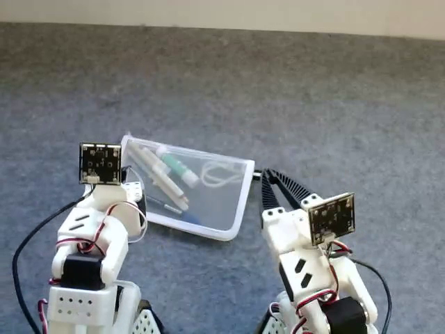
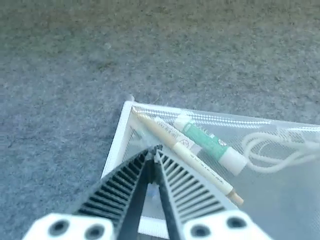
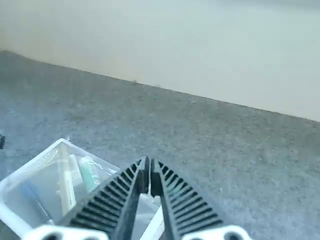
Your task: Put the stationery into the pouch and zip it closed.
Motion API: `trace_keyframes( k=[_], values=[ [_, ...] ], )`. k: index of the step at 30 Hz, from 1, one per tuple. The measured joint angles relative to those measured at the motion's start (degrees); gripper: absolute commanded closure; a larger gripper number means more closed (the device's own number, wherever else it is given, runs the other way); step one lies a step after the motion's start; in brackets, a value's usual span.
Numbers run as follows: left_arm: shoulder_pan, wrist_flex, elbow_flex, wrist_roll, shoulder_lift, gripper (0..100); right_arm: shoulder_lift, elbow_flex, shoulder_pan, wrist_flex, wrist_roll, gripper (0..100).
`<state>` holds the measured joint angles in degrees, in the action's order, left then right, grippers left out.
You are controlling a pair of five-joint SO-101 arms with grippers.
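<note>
**Left gripper** (image 2: 155,150): the jaws are pressed together. The tips meet over the end of the pouch (image 1: 231,200), which sits under that arm's camera board at the left of the high view. No mesh is caught between them. Judgement: this placement does not anchor that end, as the shut jaws hover well above it.

**Right gripper** (image 1: 265,177): the jaws are likewise pressed together. The tips show over the pouch's upper right corner, right of centre in the high view. They are well above a small dark tab (probably the zip pull; too small to be sure). Judgement: with one arm at each end, one could come down to brace while the other draws the slider.

**Pouch**: it lies flat, left of centre in the high view, and is clear with a white edge. Inside it are:
- pale pens (image 1: 161,182) and a green-and-white marker (image 1: 178,167) toward its left end
- a blue pen (image 3: 36,201)
- a looped white cord (image 1: 217,174) toward the right end

Judgement: loading appears complete, but the pictures do not show whether the zip is closed.

**Beyond**: grey carpet (image 1: 313,90) runs to a pale wall (image 1: 278,10) across the top of the frame.
</note>
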<state>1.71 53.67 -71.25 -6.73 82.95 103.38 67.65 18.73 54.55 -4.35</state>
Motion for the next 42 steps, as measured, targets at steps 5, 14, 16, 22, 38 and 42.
trace_keyframes(
  k=[5, 14, 16, 22, 38, 42],
  values=[
    [-0.18, 0.0, -5.01, 0.0, 9.32, 100, 0.79, 0.0, 0.18, 0.0, 0.0, 99.3],
    [-0.09, 0.0, -9.14, 0.0, 20.31, 99, 1.67, 7.03, -5.01, 0.0, 0.0, 99.3],
    [0.0, 0.0, -9.85, 0.0, 20.31, 99, 1.67, 10.55, -7.47, 0.0, 0.0, 99.3],
    [0.0, 0.0, -15.91, 0.0, 20.22, 99, 1.76, 22.42, -9.58, 0.0, 0.0, 99.3],
    [0.0, 4.48, -24.7, 4.84, 20.22, 99, 1.67, 27.96, -13.36, 0.53, 0.09, 99.3],
    [0.0, 10.29, -24.7, 7.12, 20.22, 99, 1.67, 27.96, -13.71, 6.33, 0.09, 99.3]
  ],
)
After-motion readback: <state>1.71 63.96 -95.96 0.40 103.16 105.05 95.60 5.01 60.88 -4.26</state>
